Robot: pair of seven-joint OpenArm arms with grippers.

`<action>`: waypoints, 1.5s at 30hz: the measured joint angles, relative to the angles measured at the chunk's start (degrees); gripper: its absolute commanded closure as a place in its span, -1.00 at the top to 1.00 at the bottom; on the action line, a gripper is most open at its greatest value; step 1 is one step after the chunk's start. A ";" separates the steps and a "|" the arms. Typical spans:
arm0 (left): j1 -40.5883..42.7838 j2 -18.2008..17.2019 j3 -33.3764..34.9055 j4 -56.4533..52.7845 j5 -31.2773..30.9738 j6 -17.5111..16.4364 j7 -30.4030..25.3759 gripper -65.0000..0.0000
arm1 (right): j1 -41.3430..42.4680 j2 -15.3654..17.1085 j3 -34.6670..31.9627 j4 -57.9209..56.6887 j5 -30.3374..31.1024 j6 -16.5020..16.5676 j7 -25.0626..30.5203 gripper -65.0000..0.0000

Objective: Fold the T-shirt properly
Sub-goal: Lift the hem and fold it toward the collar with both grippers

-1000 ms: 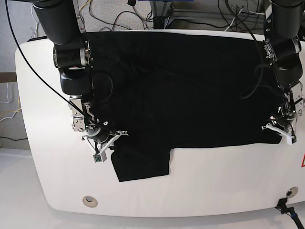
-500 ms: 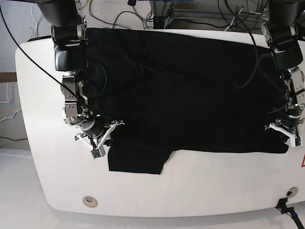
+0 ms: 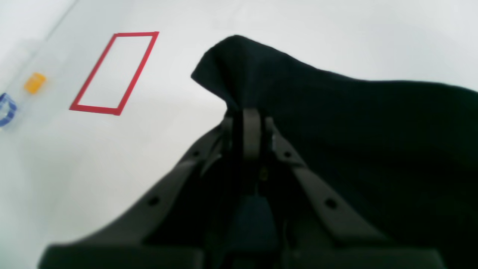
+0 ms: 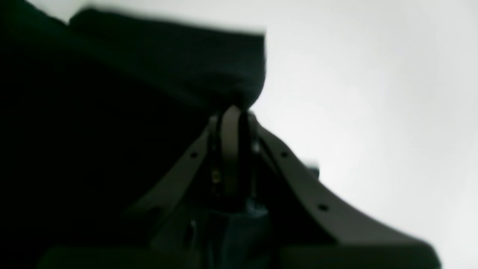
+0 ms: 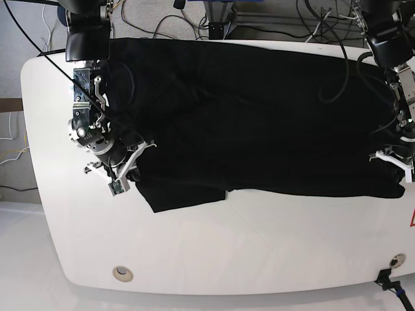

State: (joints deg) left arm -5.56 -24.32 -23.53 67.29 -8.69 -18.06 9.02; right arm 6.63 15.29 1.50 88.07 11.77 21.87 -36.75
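The black T-shirt (image 5: 259, 116) lies spread over the white table (image 5: 259, 246), plain black side up; no print shows. One sleeve (image 5: 181, 194) sticks out at the lower left. My right gripper (image 5: 123, 170) is shut on the shirt's lower left edge; in the right wrist view its jaws pinch black cloth (image 4: 168, 74) at the fingertips (image 4: 233, 116). My left gripper (image 5: 394, 163) is shut on the shirt's lower right corner; the left wrist view shows the corner (image 3: 239, 63) folded over the closed fingertips (image 3: 251, 119).
A red tape rectangle (image 3: 114, 73) and a small orange item (image 3: 34, 82) sit on the table beyond the left gripper. A round hole (image 5: 122, 273) is at the table's front left. Cables (image 5: 311, 19) lie behind the table's far edge.
Both grippers have drawn the shirt's lower edge up and away from the table's front. The sleeve has slid up and left with it. Both arms have risen.
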 measured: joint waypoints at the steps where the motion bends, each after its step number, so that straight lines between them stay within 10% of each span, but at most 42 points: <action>1: 0.85 -0.02 0.00 0.59 0.13 0.09 0.20 -1.00 | -1.03 0.26 0.11 1.05 0.02 0.00 -0.59 -1.00; 13: 8.72 -0.09 -4.68 4.61 0.13 -0.39 0.37 -1.00 | -7.48 0.11 0.02 15.65 -0.02 0.00 -12.44 -1.00; 28: 17.35 -1.99 -6.51 8.98 0.00 -0.39 0.63 -1.00 | -14.97 0.09 0.04 16.44 0.26 0.07 -13.03 -1.00; 30: 18.86 -2.86 -5.25 9.05 -0.02 -0.61 4.52 -1.00 | -15.13 0.11 0.07 16.44 0.22 0.00 -13.03 -0.70; 35: 18.43 -3.91 -1.90 8.41 -0.17 -0.11 4.59 0.34 | -15.76 0.15 0.07 15.28 -0.26 -0.63 -13.31 0.03; 45: 16.65 -4.11 -6.86 10.49 -0.31 0.11 4.37 0.41 | -10.29 0.42 4.83 17.27 -0.94 -0.63 -13.99 0.09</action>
State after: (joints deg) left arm 11.09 -28.42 -30.39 77.78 -8.99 -17.96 13.39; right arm -3.66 15.70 6.33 105.34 10.83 21.23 -50.74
